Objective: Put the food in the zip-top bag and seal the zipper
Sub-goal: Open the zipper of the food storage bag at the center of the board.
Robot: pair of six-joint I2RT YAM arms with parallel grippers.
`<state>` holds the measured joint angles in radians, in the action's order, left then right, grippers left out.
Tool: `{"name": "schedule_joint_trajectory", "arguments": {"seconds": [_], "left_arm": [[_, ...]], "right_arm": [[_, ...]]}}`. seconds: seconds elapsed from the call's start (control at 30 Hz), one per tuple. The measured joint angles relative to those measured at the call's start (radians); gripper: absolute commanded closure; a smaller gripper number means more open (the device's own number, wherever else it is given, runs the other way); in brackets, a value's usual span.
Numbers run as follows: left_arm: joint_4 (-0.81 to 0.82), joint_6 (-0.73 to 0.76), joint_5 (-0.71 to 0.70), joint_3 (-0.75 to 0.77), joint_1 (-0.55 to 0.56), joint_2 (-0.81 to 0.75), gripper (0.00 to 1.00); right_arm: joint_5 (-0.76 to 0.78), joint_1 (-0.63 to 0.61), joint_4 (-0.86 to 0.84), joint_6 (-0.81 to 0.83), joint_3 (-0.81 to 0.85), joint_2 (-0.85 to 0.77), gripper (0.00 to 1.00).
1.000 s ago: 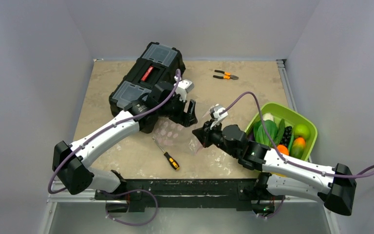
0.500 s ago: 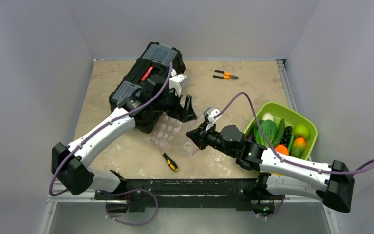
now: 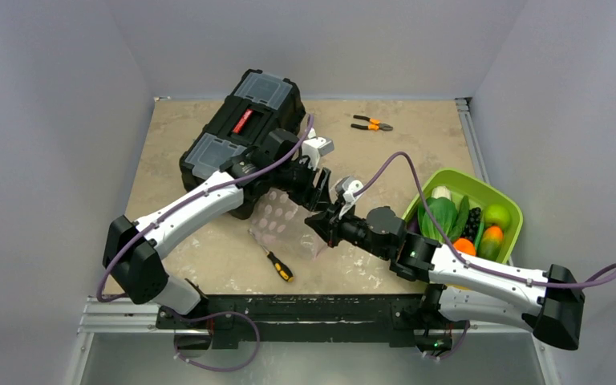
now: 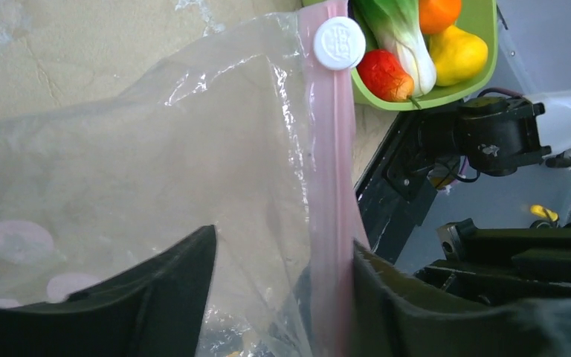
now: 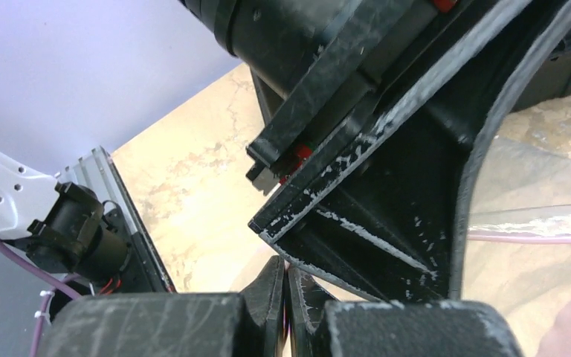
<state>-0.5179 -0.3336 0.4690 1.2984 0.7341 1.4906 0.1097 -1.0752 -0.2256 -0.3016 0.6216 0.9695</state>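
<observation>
The left gripper [image 4: 282,249] is spread, its jaws straddling the bag [image 4: 156,149] beside the pink zipper [image 4: 331,163]. The right gripper [image 5: 286,286] is clenched, apparently on the bag's film, though that view is crowded. The bag sits mid-table. The food [image 4: 398,33] is in the bowl [image 4: 446,93] to the right. The table [image 3: 208,249] is mottled beige, enclosed by plain grey walls [image 3: 64,120].
</observation>
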Motion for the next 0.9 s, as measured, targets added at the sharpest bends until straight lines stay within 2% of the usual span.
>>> {"name": "schedule_joint_trajectory", "arguments": {"seconds": [0.17,0.23,0.27,0.4,0.53,0.7,0.9], "left_arm": [[-0.050,0.018,-0.030,0.024,0.010,0.010,0.85],[-0.050,0.027,-0.043,0.026,0.018,0.007,0.97],[-0.053,0.031,-0.057,0.026,0.019,0.004,0.99],[-0.072,0.048,-0.128,0.026,0.019,-0.022,1.00],[-0.081,0.058,-0.190,0.026,0.019,-0.053,1.00],[-0.084,0.065,-0.253,0.026,0.019,-0.086,1.00],[-0.086,0.066,-0.279,0.026,0.019,-0.095,1.00]], "right_arm": [[0.021,0.000,0.009,-0.003,0.000,-0.001,0.99],[0.046,0.000,0.019,-0.011,0.000,-0.001,0.81],[0.063,0.000,0.029,-0.019,0.000,-0.001,0.74],[0.154,0.000,0.095,-0.072,0.006,-0.001,0.63],[0.224,0.000,0.195,-0.127,0.039,-0.011,0.39],[0.301,0.000,0.330,-0.166,0.050,-0.134,0.20],[0.399,0.000,0.404,-0.224,0.050,-0.271,0.11]]}}
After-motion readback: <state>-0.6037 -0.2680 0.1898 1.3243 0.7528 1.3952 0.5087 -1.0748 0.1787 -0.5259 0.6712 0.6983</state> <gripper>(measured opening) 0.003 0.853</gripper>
